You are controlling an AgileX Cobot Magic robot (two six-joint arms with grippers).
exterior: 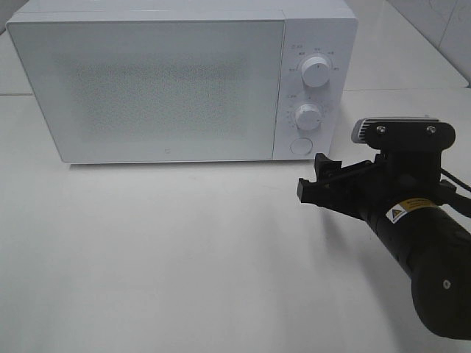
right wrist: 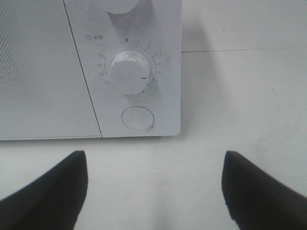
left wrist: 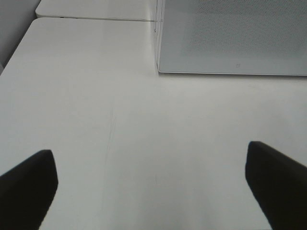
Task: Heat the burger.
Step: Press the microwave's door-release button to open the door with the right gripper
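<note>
Arm [exterior: 423, 246] low, right claw [exterior: 313, 182] before microwave [exterior: 162, 81]

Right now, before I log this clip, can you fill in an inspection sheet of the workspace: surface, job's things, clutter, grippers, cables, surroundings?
Surface: white table, nothing lying in front of the microwave.
Job's things: burger not seen in any view; microwave door shut, and its pane shows nothing behind it.
Clutter: nothing seen.
Grippers: right gripper faces the microwave's control panel, jaws open, empty; left gripper over the table by the door's other end, jaws open, empty.
Cables: thin black cable at the right arm's wrist.
Surroundings: pale tiled surface beyond the table.
</note>
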